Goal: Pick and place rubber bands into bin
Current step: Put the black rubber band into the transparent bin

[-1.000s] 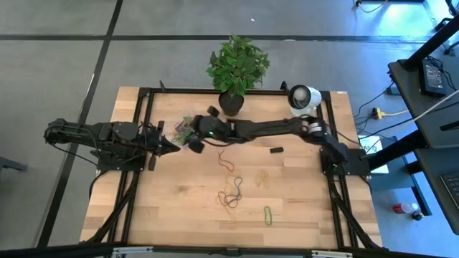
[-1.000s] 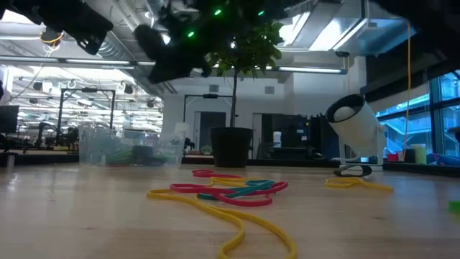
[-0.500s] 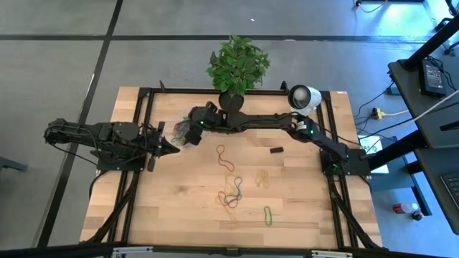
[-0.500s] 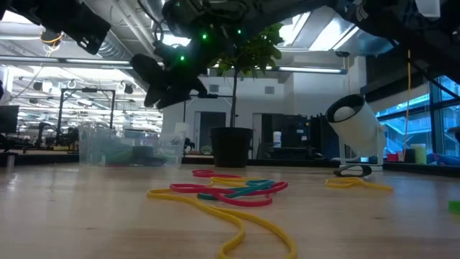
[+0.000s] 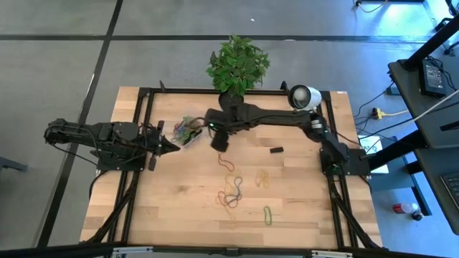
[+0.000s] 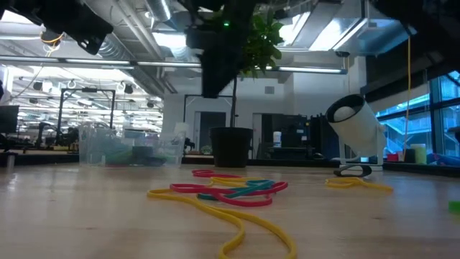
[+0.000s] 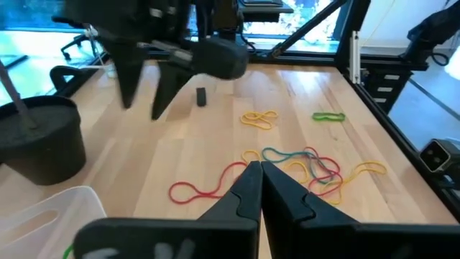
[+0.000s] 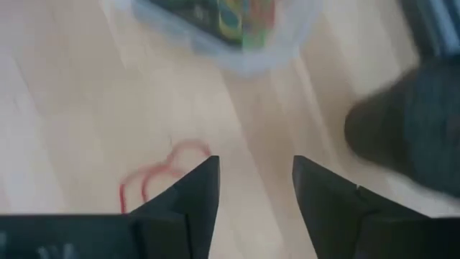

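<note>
The right gripper [image 5: 219, 144] hangs part open and empty near the middle top, just right of the bin [image 5: 188, 132], likely ready for the red band [image 5: 226, 159] below it. The left gripper [image 5: 172, 145] waits shut, holding nothing.

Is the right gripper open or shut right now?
Open: the right gripper shows a clear gap between its fingers, with nothing held.

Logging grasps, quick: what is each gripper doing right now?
Left gripper: shut, holding nothing.
Right gripper: open, empty, above the table.
</note>
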Motion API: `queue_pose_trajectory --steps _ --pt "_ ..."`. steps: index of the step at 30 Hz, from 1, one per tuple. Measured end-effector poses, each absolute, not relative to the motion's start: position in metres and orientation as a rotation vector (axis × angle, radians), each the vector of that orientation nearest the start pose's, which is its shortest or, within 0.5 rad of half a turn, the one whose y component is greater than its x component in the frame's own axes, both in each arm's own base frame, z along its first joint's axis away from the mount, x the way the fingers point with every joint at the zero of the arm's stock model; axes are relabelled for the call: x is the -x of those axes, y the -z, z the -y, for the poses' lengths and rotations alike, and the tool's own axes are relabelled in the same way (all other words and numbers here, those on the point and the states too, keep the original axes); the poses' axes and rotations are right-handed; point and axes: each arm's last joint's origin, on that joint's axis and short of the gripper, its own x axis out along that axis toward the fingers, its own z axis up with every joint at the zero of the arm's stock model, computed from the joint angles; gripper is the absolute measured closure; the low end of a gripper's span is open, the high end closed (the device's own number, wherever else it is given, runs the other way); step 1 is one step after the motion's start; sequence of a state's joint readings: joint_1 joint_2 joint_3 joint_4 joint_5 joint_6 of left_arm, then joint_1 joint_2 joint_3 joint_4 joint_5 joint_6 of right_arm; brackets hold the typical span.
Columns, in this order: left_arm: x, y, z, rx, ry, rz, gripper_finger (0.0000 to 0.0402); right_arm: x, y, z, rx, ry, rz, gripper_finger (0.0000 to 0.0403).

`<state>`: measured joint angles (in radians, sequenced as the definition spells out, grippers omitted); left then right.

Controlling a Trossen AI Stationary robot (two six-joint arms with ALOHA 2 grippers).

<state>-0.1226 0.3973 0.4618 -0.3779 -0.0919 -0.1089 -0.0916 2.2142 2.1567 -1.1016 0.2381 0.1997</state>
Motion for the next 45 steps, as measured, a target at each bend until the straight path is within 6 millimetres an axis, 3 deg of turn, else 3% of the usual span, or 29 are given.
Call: queue_pose_trajectory --steps 5,12,18,22,29,33,36,38,45 --pt "-0.109 -0.252 0.010 0.073 0.003 -0.311 0.0398 -0.416 -0.262 0.038 -0.136 0.431 -1.122 0.0236" --pt "-0.109 -0.252 0.010 0.081 -0.010 -0.311 0.0396 -0.319 -0.237 0.029 -0.374 0.598 -1.017 0.0236" --pt "-0.109 -0.252 0.008 0.098 -0.077 -0.304 0.0396 -0.255 -0.204 0.027 -0.561 0.769 -1.037 0.0199" --pt "-0.109 -0.252 0.007 0.092 -0.117 -0.299 0.0396 -0.231 -0.177 0.029 -0.662 0.862 -1.080 0.0149" --pt "-0.108 -0.253 0.005 0.090 -0.203 -0.282 0.0396 -0.221 -0.140 0.031 -0.692 0.845 -1.021 0.0055" --pt "-0.108 -0.253 0.003 0.130 -0.250 -0.273 0.0396 -0.214 -0.128 0.031 -0.705 0.866 -1.024 0.0042" --pt "-0.108 -0.253 0.003 0.152 -0.257 -0.269 0.0399 -0.211 -0.123 0.031 -0.690 0.891 -1.061 0.0073" --pt "-0.108 -0.253 0.003 0.160 -0.258 -0.269 0.0400 -0.211 -0.121 0.029 -0.684 0.889 -1.075 0.0118" --pt "-0.108 -0.253 0.003 0.200 -0.284 -0.260 0.0400 -0.227 -0.133 0.018 -0.706 0.763 -1.085 0.0369"
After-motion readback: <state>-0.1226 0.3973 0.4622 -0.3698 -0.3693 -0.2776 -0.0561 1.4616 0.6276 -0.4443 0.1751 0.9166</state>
